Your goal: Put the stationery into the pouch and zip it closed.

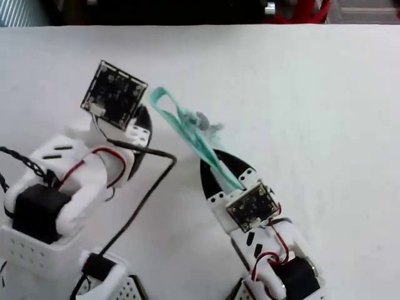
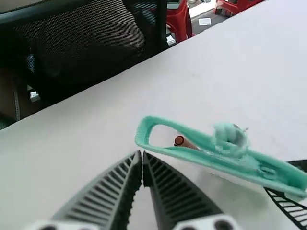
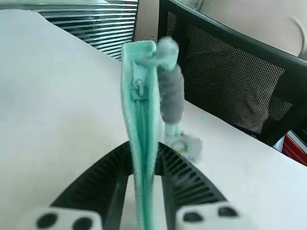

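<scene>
A teal pouch is held off the white table by one end, with my right gripper shut on it. In the right wrist view the pouch stands edge-on between the fingers, zipper facing the camera, and a grey fluffy charm hangs beside it. My left gripper is shut, with nothing in it, just short of the pouch's far end. That end gapes open, and an orange pen tip shows inside. From above, the left gripper sits beside that end.
A black cable trails across the table between the two arms. Black mesh chairs and red stools stand beyond the table's far edge. Bare tabletop extends to the right and back.
</scene>
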Motion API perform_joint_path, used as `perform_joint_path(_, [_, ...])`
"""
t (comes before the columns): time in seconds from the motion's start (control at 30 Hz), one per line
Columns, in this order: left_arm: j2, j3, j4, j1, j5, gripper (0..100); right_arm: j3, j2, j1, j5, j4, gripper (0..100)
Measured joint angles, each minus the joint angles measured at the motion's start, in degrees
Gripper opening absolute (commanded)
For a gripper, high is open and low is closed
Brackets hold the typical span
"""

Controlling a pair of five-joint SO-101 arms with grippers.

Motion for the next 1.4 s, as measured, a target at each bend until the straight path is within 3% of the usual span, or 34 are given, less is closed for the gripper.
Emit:
perform_joint_path(0.13, [0.0,1.58,-2.99,-2.2,-0.09,4,0.0,0.0,0.0,0.0,0.0,2.0])
perform_joint_path(0.27, [0.0,0.7,-2.81,0.7,-0.09,25,0.0,0.0,0.0,0.09,0.0,2.0])
perform_joint_path(0.3, [0.09,-0.53,-1.76,2.9,-0.09,26,0.0,0.0,0.0,0.09,0.0,2.0])
perform_joint_path(0.43, [1.32,-7.38,0.79,11.34,5.36,24,0.0,0.0,0.0,0.09,0.0,2.0])
perform_joint_path(0.53, [9.05,-14.51,2.55,12.48,6.24,24,0.0,0.0,0.0,0.09,0.0,2.0])
perform_joint_path(0.7, [27.87,-28.84,15.03,13.54,6.68,24,0.0,0.0,0.0,0.09,0.0,2.1])
perform_joint_path(0.83, [31.03,-39.56,21.63,13.54,6.77,24,0.0,0.0,0.0,0.09,0.0,2.1])
perform_joint_path(1.23, [33.67,-35.78,17.23,13.36,2.02,24,0.0,0.0,0.0,0.09,0.0,2.1])
perform_joint_path(1.4, [44.66,-40.62,23.38,13.63,0.79,19,0.0,0.0,0.0,0.09,0.09,2.1])
